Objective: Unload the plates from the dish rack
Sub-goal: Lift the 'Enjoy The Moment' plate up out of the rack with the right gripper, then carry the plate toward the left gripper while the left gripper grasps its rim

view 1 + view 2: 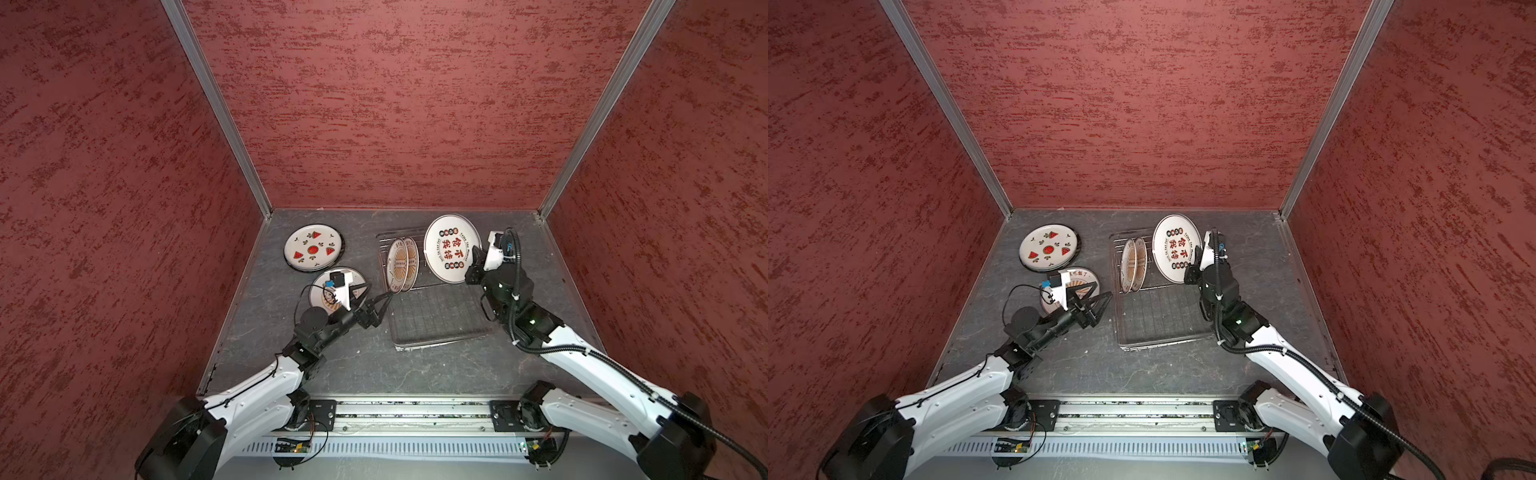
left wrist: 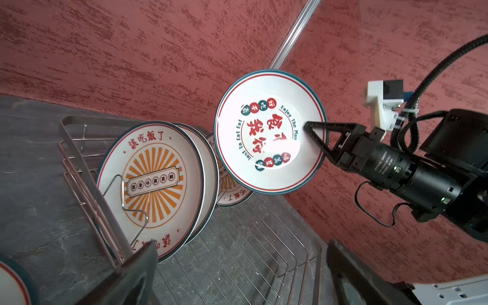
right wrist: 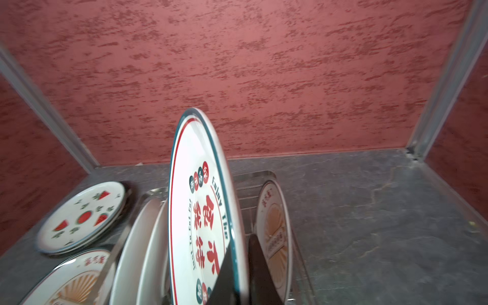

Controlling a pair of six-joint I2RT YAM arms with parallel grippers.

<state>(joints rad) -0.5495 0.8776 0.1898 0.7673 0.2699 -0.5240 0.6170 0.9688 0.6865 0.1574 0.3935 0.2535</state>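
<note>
The right gripper (image 2: 310,126) holds a lifted plate (image 1: 446,249) over the far end of the dish rack (image 1: 436,320), with two standing plates (image 1: 401,264) in it left of the gripper. The left gripper (image 1: 380,290) hangs at the rack's left edge, a flat plate (image 1: 322,297) just left of it and a farther plate (image 1: 313,248) beyond.

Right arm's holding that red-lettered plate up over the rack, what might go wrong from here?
The right gripper pinches the red-lettered plate only at its rim, so it may pivot or slip out.
That plate hangs just beside the sunburst plates standing in the dish rack; a swing could knock them over.
The open left gripper sits close to the rack's edge and could clip it.
</note>
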